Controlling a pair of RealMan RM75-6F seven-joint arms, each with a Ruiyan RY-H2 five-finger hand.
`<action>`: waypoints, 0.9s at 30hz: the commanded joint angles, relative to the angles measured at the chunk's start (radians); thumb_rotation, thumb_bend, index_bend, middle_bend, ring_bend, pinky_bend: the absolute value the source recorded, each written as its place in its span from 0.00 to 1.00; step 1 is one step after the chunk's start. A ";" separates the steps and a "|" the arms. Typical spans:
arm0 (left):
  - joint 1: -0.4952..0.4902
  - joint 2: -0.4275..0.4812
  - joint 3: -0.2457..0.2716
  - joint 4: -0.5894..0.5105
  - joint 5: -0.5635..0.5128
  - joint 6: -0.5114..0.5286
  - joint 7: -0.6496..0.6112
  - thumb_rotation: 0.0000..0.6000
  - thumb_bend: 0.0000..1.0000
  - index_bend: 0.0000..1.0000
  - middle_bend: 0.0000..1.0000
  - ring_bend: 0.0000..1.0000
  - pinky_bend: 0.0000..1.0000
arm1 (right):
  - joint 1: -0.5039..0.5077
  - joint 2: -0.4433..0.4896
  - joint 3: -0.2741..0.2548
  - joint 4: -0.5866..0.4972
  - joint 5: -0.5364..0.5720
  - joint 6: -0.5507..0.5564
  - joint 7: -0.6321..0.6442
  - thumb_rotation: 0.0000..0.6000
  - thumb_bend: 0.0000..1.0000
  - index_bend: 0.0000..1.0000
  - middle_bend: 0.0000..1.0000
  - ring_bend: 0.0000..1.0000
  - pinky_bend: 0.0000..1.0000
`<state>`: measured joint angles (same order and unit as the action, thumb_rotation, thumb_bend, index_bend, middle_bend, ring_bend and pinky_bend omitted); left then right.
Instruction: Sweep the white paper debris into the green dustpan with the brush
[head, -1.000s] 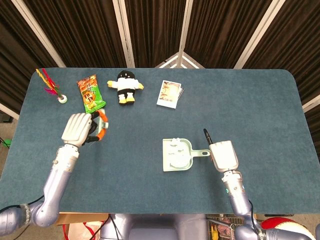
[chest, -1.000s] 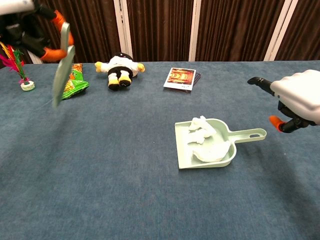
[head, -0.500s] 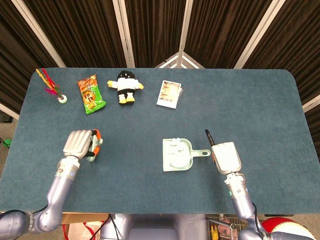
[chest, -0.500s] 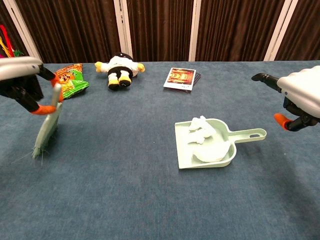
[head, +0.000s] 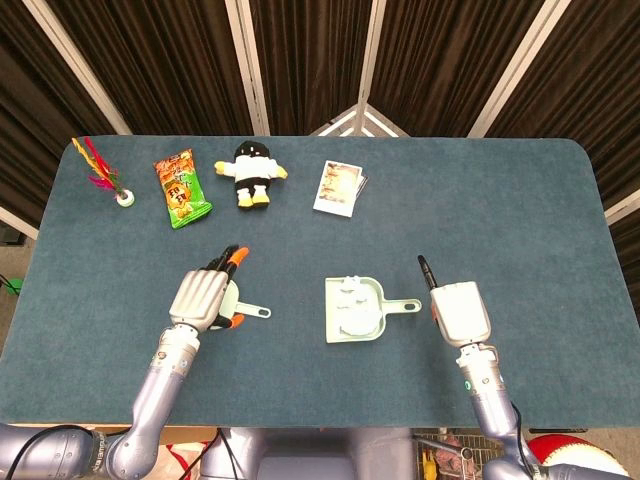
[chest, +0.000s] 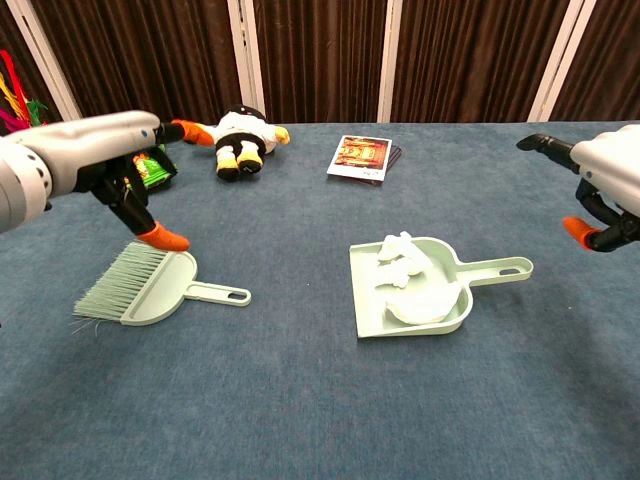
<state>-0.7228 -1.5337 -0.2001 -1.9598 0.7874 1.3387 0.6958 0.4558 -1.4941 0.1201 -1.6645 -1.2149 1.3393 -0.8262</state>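
The green dustpan lies flat in the middle of the table, handle pointing right. White paper debris sits inside it. The pale green brush lies flat on the table left of the pan, bristles left, handle right. My left hand hovers over the brush head with its fingers spread; one orange fingertip sits at the brush's top edge. My right hand floats right of the dustpan handle and holds nothing.
Along the far side sit a plush toy, a snack bag, a small picture booklet and a feather shuttlecock. Dark curtains hang behind the table.
My left hand brought the brush from the far left toward the middle, laid it flat on the table and spread its fingers. My right hand drifted slightly right.
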 joint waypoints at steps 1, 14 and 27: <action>0.018 0.017 0.020 -0.019 0.083 0.053 0.005 1.00 0.00 0.00 0.00 0.14 0.32 | -0.006 0.020 0.002 -0.011 -0.005 0.007 0.010 1.00 0.41 0.00 0.49 0.50 0.48; 0.262 0.318 0.202 -0.073 0.390 0.206 -0.247 1.00 0.00 0.00 0.00 0.00 0.06 | -0.106 0.254 -0.005 -0.116 -0.022 0.020 0.306 1.00 0.30 0.00 0.00 0.00 0.00; 0.528 0.423 0.433 0.117 0.664 0.317 -0.469 1.00 0.00 0.00 0.00 0.00 0.00 | -0.330 0.417 -0.180 -0.066 -0.291 0.211 0.630 1.00 0.24 0.00 0.00 0.00 0.00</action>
<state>-0.2299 -1.1129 0.2066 -1.8845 1.4256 1.6333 0.2694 0.1582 -1.0999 -0.0344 -1.7535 -1.4695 1.5146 -0.2199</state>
